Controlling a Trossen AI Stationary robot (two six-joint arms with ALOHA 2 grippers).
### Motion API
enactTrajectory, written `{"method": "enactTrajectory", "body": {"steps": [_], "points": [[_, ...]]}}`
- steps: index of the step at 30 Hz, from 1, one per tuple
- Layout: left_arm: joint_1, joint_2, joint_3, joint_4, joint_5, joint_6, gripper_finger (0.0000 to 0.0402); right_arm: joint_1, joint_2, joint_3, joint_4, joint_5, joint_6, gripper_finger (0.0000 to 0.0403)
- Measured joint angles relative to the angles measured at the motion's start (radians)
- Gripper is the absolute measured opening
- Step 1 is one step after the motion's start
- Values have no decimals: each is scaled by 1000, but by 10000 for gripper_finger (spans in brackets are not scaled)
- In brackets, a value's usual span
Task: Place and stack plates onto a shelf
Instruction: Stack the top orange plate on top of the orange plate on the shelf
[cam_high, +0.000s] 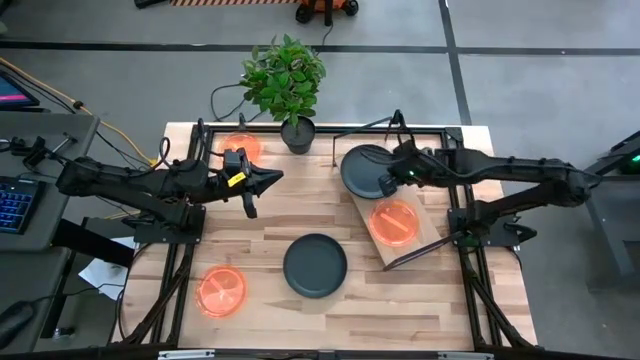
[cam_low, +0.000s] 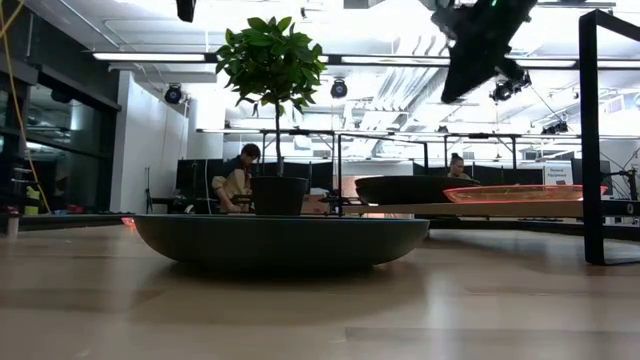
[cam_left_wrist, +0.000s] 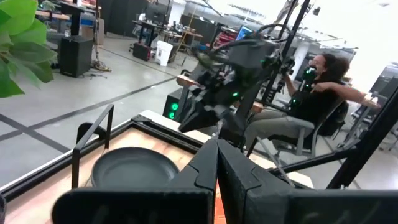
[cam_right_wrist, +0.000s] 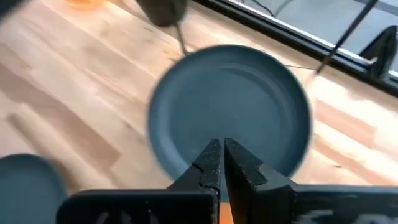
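Observation:
A dark grey plate lies on the far end of the light wood shelf, and an orange plate lies on its near part. Both show in the low view, the dark plate and the orange plate. Another dark plate rests on the table's middle, large in the low view. Orange plates lie at the near left and far left. My right gripper is shut and empty, above the shelf's dark plate. My left gripper is shut and empty above the table's left half.
A potted plant stands at the table's far edge between the arms. Black frame rails run along the table's left and right sides. People sit in the room beyond the table.

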Motion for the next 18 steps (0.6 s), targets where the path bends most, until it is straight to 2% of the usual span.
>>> {"method": "enactTrajectory", "body": {"steps": [7, 12, 15, 18], "points": [[0, 0, 0, -7, -4, 81, 0, 137, -28, 0, 1, 76, 37, 0], [3, 0, 0, -8, -90, 141, 1, 217, -32, 0, -19, 80, 61, 0], [40, 0, 3, -18, -122, 135, 8, 264, -44, 0, -63, 97, 91, 0], [135, 0, 37, -171, -71, 68, 22, 300, -79, -21, -99, 133, 174, 0]]}}
